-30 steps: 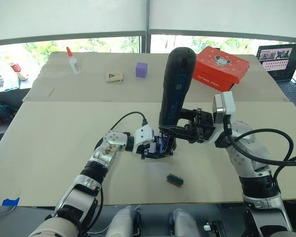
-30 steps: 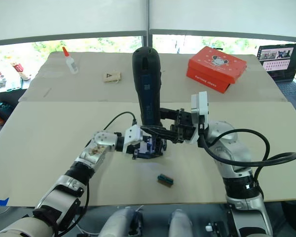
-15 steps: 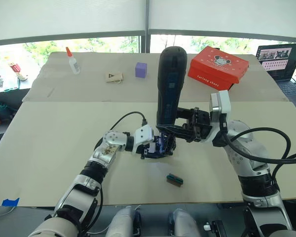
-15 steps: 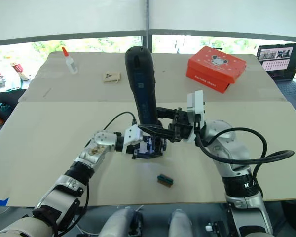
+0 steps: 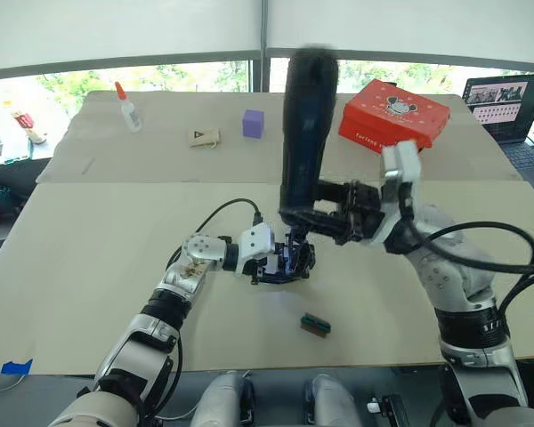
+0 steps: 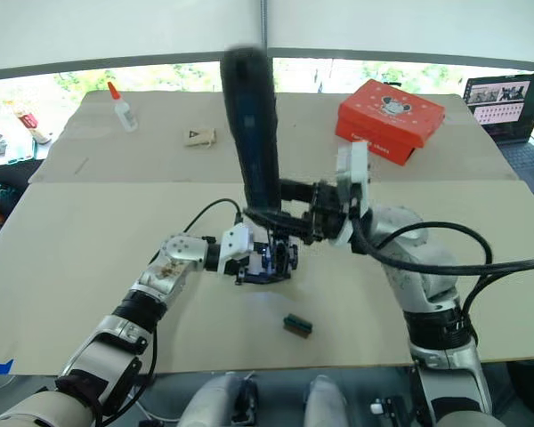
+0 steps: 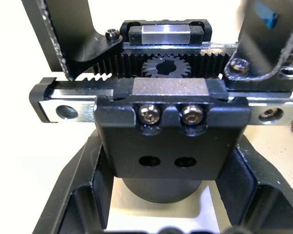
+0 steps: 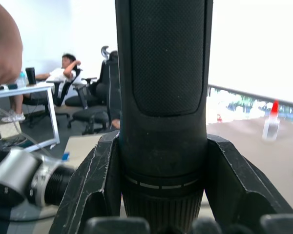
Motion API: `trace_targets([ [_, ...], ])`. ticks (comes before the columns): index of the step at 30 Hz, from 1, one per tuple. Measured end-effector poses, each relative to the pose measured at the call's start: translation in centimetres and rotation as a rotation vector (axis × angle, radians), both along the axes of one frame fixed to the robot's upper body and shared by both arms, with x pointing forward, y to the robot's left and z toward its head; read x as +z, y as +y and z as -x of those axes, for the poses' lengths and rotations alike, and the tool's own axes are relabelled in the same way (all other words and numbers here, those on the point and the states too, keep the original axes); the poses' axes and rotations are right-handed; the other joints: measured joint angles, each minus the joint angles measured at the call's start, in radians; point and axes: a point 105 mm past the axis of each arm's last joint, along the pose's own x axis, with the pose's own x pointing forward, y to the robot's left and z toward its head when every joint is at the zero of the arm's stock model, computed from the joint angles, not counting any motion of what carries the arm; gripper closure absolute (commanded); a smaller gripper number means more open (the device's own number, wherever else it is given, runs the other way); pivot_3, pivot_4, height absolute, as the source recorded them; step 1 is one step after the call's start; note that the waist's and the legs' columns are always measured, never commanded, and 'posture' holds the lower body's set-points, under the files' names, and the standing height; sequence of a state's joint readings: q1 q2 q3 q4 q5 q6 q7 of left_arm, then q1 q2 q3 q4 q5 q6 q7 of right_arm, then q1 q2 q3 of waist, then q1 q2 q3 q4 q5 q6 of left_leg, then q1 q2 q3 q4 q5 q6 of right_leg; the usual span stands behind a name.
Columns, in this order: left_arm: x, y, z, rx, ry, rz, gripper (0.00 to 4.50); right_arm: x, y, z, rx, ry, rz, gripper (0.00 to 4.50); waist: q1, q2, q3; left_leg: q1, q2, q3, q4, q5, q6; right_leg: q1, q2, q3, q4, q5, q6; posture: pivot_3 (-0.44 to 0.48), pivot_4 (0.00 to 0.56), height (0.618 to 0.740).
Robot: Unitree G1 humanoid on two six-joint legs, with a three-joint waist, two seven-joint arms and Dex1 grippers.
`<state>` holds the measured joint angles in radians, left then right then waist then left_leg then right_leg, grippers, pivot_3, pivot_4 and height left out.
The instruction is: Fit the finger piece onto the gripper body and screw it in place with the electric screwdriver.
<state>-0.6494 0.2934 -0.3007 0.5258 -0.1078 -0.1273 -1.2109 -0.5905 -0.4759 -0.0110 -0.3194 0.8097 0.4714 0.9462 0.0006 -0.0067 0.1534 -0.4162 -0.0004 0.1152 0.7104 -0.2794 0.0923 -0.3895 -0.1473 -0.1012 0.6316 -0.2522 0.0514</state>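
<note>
Two screws seated on gripper body [image 7: 168, 122], clamped in left hand [image 5: 271, 260] on table [image 5: 89, 258]. Electric screwdriver [image 5: 304, 133] pinched upright in right hand [image 5: 316, 218], directly above body. Screwdriver being lifted away; finger piece not identifiable.

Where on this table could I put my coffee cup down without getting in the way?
The near left of the table, left of the left gripper, is bare. So is the stretch between the glue bottle and that arm. The middle is crowded: gripper body, electric screwdriver, right gripper, small green block.
</note>
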Motion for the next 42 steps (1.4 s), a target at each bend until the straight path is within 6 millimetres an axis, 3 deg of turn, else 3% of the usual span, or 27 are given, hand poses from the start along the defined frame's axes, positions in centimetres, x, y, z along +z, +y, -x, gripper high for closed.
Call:
trace_targets([
  [8, 0.0, -0.2, -0.2, 0.002, 0.000, 0.003, 2.17, 0.4, 0.4, 0.3, -0.008, 0.023, 0.002, 2.56, 0.000, 0.000, 0.000, 0.000, 0.000, 0.000, 0.000, 0.000, 0.000, 0.000, 0.000, 0.000, 0.000, 0.000, 0.000, 0.000, 0.150, 0.740],
  [16, 0.4, -0.8, -1.7, 0.028, -0.006, -0.009, 2.17, 1.8, 0.6, 0.4, -0.011, 0.003, -0.002, 2.56, 0.010, 0.000, 0.000, 0.000, -0.001, 0.000, 0.001, 0.000, 0.001, 0.001, 0.000, 0.000, 0.000, 0.000, 0.000, 0.000, 0.150, 0.740],
  [20, 0.1, 0.0, -1.8, 0.038, 0.000, -0.026, 0.23, 2.4, 0.4, 1.0, 0.001, 0.003, -0.017, 2.56, 0.009, -0.001, 0.000, -0.001, -0.001, 0.000, 0.001, 0.000, 0.001, 0.000, 0.000, 0.000, 0.000, 0.000, 0.000, 0.000, 0.150, 0.740],
  [22, -0.1, 0.9, -1.8, 0.048, 0.006, -0.044, 0.00, 2.5, 0.3, 1.3, 0.015, 0.004, -0.017, 2.56, 0.008, -0.001, 0.000, -0.001, -0.001, 0.000, 0.001, 0.000, 0.001, 0.000, 0.000, 0.000, 0.000, 0.000, 0.000, 0.000, 0.150, 0.740],
  [25, 0.3, 2.2, -1.0, 0.023, -0.015, -0.079, 0.00, 2.4, 0.2, 1.9, 0.045, 0.015, 0.004, 2.56, 0.005, 0.000, 0.001, -0.001, 0.000, 0.000, 0.000, 0.000, 0.001, -0.001, 0.000, 0.000, 0.000, 0.000, 0.000, 0.000, 0.150, 0.740],
  [30, 3.1, 4.1, 0.5, -0.016, -0.083, -0.093, 0.00, 1.3, -0.2, 3.3, 0.143, 0.036, 0.060, 2.56, 0.009, -0.001, 0.001, -0.002, -0.001, -0.001, 0.001, 0.000, 0.001, 0.000, 0.000, 0.000, -0.001, 0.000, 0.001, 0.000, 0.150, 0.740],
  [34, 4.5, 4.7, 3.4, -0.095, -0.046, -0.080, 0.00, -0.3, -1.0, 4.3, 0.204, 0.067, 0.111, 2.56, 0.009, 0.000, 0.001, -0.002, 0.000, -0.001, 0.001, 0.000, 0.001, 0.000, 0.000, 0.000, -0.001, 0.000, 0.001, 0.000, 0.150, 0.740],
  [38, 3.9, 3.7, 6.6, -0.205, -0.033, -0.078, 0.00, -2.8, -1.6, 5.6, 0.225, 0.085, 0.134, 2.56, 0.015, 0.000, 0.001, -0.002, -0.001, -0.001, 0.001, 0.000, 0.001, 0.001, 0.000, -0.001, -0.002, 0.000, 0.001, 0.000, 0.150, 0.740],
  [42, 2.5, 2.8, 7.9, -0.263, -0.013, -0.100, 0.00, -5.4, -2.6, 5.8, 0.155, 0.108, 0.157, 2.56, 0.018, 0.000, 0.001, -0.002, -0.001, -0.001, 0.003, 0.000, 0.001, 0.001, 0.000, 0.000, -0.004, 0.000, 0.001, 0.000, 0.150, 0.740],
])
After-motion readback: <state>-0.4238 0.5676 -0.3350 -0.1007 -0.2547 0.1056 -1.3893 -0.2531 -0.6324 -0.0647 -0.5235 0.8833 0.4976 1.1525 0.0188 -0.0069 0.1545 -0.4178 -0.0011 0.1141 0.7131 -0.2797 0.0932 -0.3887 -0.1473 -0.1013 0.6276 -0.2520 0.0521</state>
